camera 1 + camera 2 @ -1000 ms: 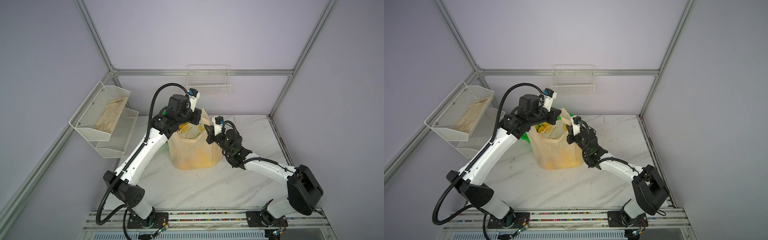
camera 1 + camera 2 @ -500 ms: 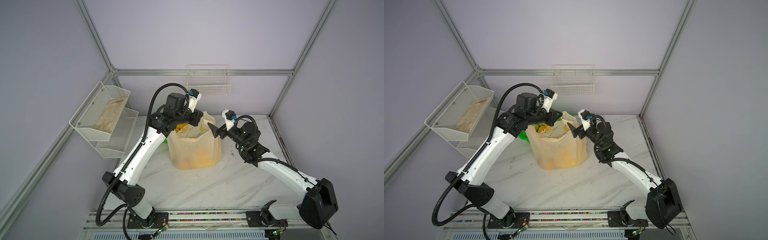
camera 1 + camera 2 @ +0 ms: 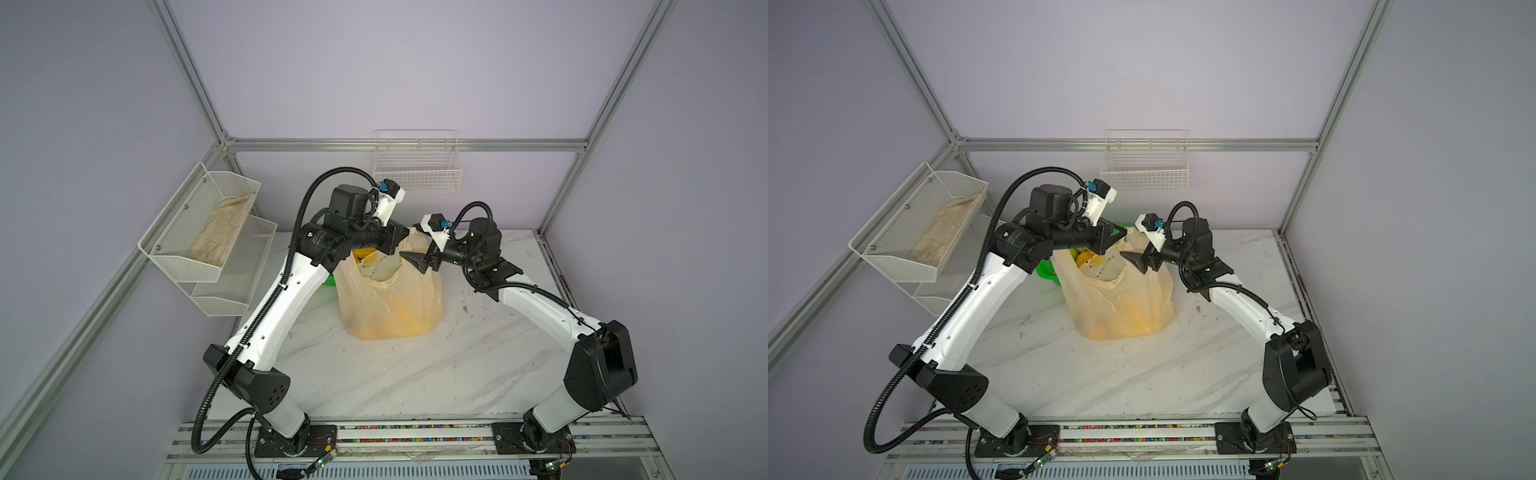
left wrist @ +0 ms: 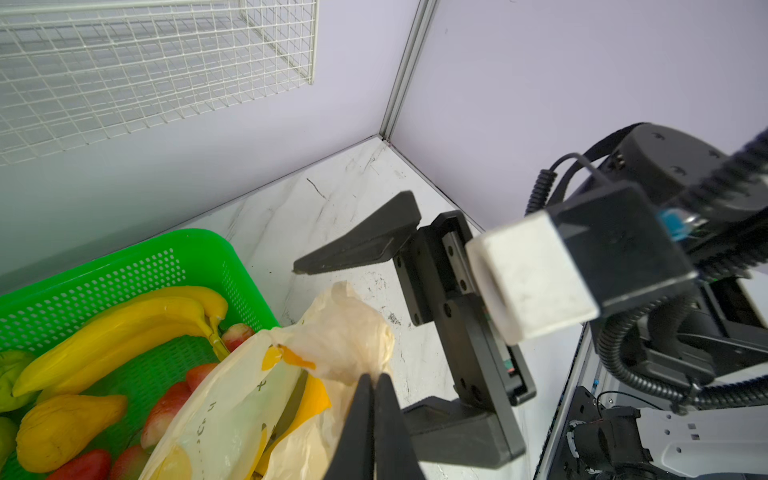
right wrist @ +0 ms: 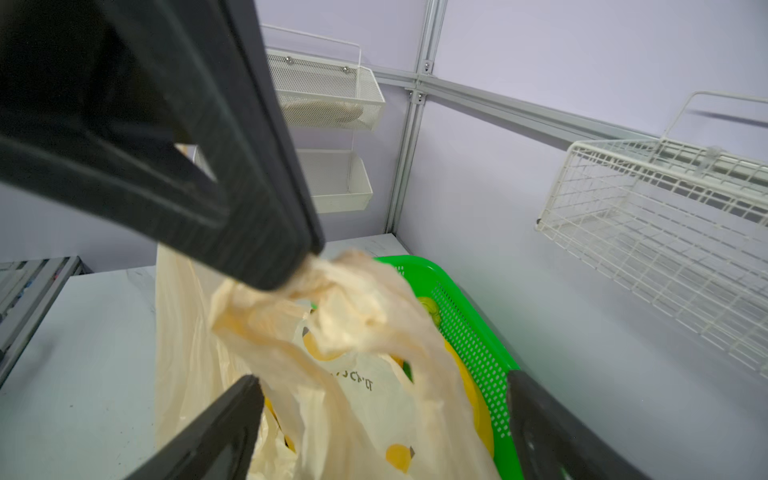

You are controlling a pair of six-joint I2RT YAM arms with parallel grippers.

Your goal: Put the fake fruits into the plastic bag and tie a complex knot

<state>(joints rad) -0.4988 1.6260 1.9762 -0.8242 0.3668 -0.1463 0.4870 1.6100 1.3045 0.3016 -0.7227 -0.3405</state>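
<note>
Left claw point(image 4: 374, 379) pinched shut on plastic bag point(image 4: 345, 332) handle; right claw point(image 3: 417, 262) spread wide, straddling handle, gripping nothing.

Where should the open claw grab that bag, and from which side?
The bag's bunched handle strip, from the right claw's side: it is held up, crumpled, at the left claw's tips, so open jaws can straddle it.

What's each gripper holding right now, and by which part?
The left gripper is shut on the plastic bag, pinching its bunched handle strip. The right gripper is open and holds nothing.
</note>
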